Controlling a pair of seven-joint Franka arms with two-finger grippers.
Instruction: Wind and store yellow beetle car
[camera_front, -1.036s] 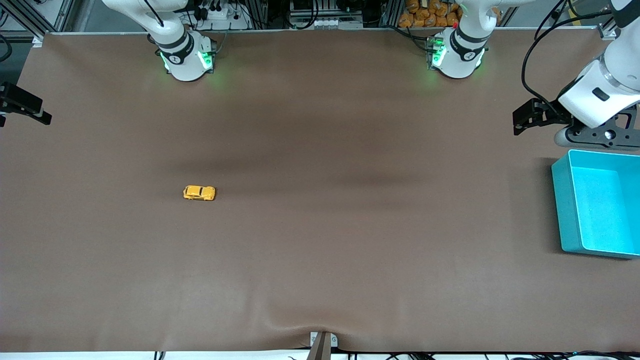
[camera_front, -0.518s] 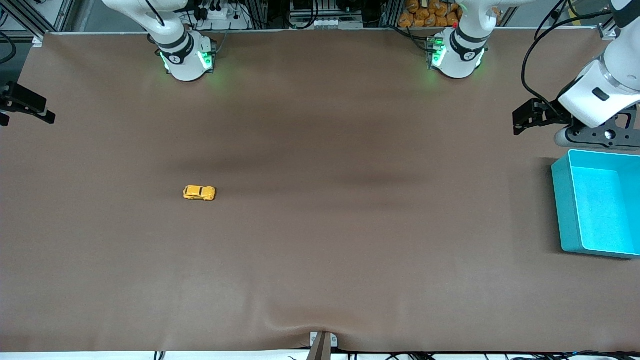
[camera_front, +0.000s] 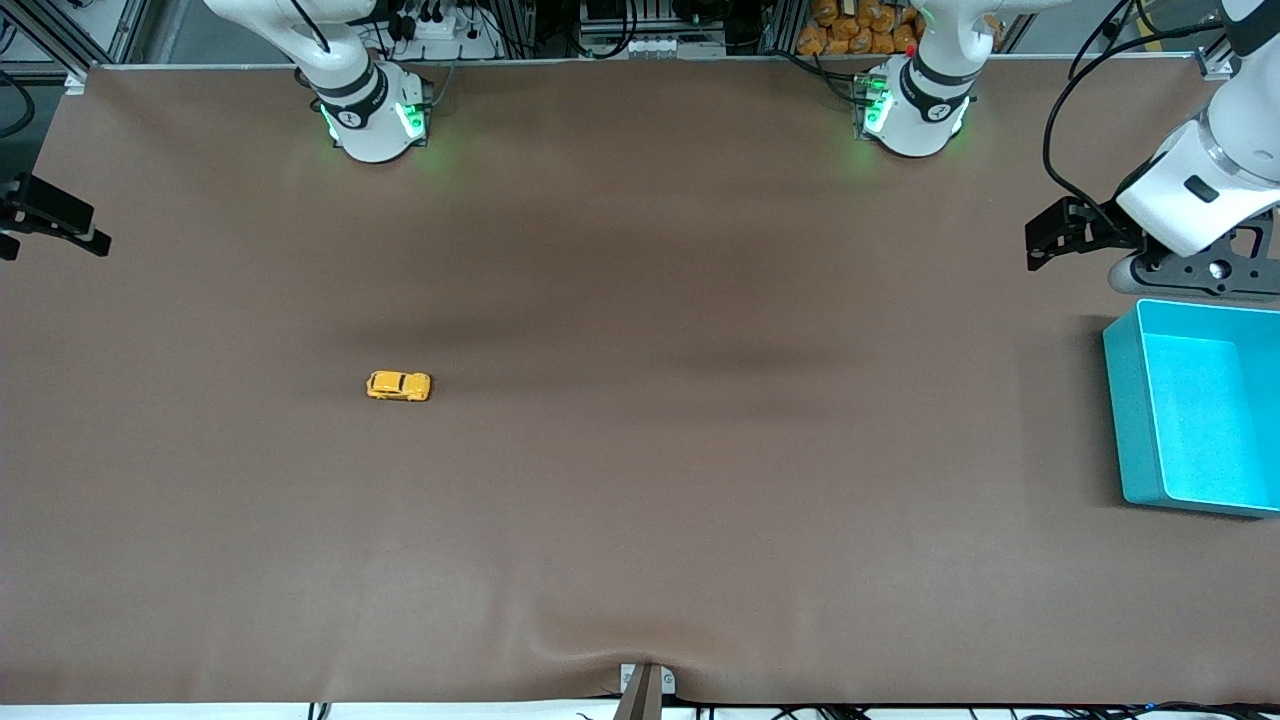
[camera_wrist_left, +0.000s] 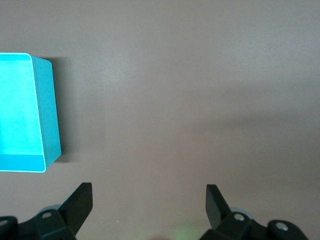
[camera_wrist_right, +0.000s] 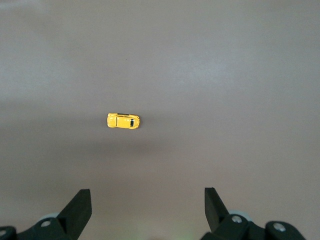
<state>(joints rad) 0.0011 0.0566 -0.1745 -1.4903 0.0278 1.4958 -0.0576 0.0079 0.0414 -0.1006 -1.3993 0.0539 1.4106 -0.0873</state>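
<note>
No text, brand, number or sign can be read on anything here. The arm bases (camera_front: 372, 118) perhaps carry small round marks, but these are too tiny to make out.

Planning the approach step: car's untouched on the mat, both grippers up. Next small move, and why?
Probably bring the right gripper down over the yellow beetle car. Its fingers are open, and the car sits alone toward the right arm's end of the table. The left gripper, also open, waits beside the turquoise bin, away from the car.
</note>
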